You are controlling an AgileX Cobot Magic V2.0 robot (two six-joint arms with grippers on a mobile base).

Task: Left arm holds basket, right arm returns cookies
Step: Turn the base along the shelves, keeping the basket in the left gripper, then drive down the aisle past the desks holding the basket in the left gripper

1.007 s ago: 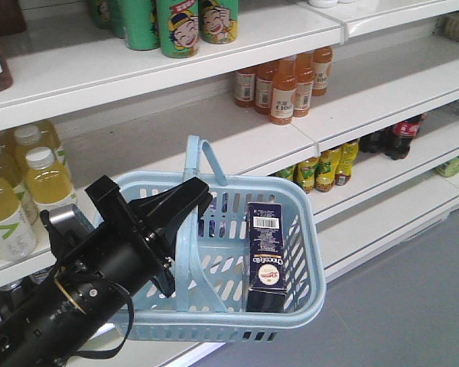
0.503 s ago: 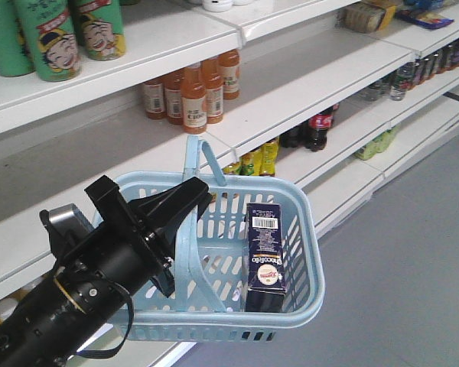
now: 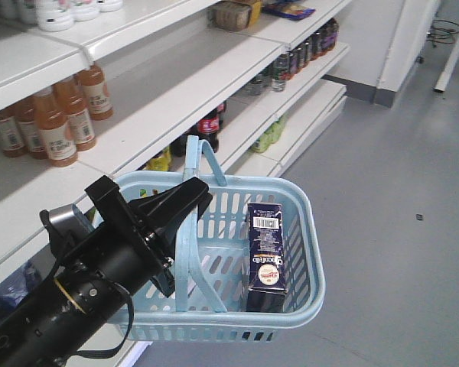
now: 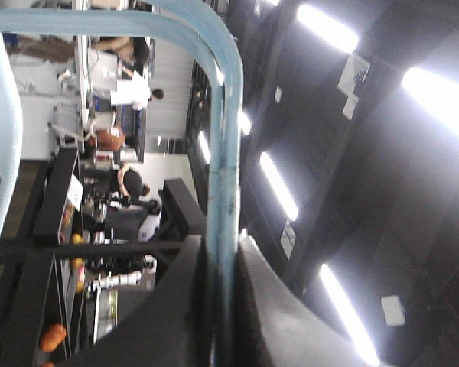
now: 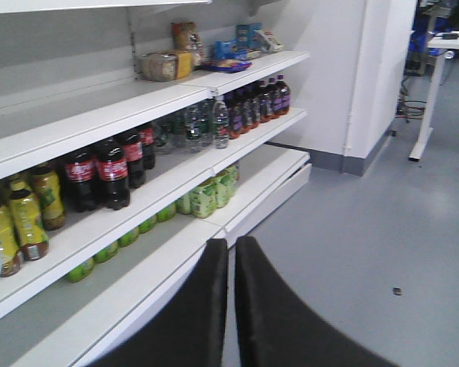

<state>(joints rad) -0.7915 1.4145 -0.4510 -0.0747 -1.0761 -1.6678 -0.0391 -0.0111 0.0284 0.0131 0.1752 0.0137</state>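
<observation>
Mid-carry: the left arm (image 3: 99, 279) has its fingers (image 3: 172, 205) clamped on the basket (image 3: 310, 237) handle (image 4: 223, 153), cookies (image 3: 266, 252) upright inside the basket, while the right arm (image 5: 231, 264), its fingers closed and empty, must open them to lift the carton.

Black cylindrical left arm (image 3: 57, 313), thin gold ring (image 3: 64, 295), silver-grey knob (image 3: 61, 219), looping black cable (image 3: 116, 336), pointed black hand (image 3: 202, 194)

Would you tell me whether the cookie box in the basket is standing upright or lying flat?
Upright: the cookies stand on end inside the basket, with the barcode near the top.
</observation>
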